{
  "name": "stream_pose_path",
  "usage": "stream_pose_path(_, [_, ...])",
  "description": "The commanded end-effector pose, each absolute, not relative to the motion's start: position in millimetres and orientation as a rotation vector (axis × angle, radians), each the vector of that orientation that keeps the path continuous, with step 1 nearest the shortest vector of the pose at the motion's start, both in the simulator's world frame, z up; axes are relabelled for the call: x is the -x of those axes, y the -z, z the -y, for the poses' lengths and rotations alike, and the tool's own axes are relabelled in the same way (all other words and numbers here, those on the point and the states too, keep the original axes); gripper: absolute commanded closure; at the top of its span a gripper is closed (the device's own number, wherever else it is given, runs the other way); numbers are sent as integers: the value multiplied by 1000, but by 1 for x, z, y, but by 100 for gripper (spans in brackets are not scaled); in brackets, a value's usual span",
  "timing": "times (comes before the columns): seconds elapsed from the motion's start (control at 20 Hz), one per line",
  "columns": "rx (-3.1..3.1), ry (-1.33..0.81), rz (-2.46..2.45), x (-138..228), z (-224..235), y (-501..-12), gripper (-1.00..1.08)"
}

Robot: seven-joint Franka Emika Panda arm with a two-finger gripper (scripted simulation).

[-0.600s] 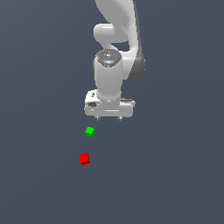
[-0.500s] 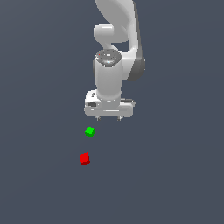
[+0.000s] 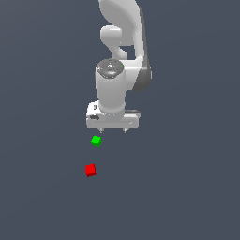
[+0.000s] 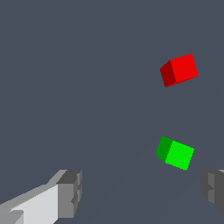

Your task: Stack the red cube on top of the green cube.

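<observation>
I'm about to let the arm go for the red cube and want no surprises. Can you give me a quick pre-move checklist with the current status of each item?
1. Fingers spread apart, nothing between them: ok.
2. Red cube resting free on the floor, untouched: ok.
3. Green cube apart from the red cube, nothing on top of it: ok.
4. Gripper lined up over the red cube: not ok; in the exterior view it hangs nearer the green cube.
5. Path to the red cube clear of the green cube: cannot tell; the green one lies between gripper and red cube in both views.
6. Finger height above the floor: cannot tell.
</observation>
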State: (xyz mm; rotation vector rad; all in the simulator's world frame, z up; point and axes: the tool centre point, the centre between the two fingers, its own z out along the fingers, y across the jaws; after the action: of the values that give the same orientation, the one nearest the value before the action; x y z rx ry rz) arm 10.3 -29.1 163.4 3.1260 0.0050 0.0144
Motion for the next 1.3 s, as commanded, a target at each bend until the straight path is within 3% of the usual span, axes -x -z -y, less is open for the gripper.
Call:
stream_pose_path(0.0, [-3127, -13, -33, -17, 38, -157, -92])
stream_pose_path(1.25, [-3116, -2, -393, -117, 126, -80, -92])
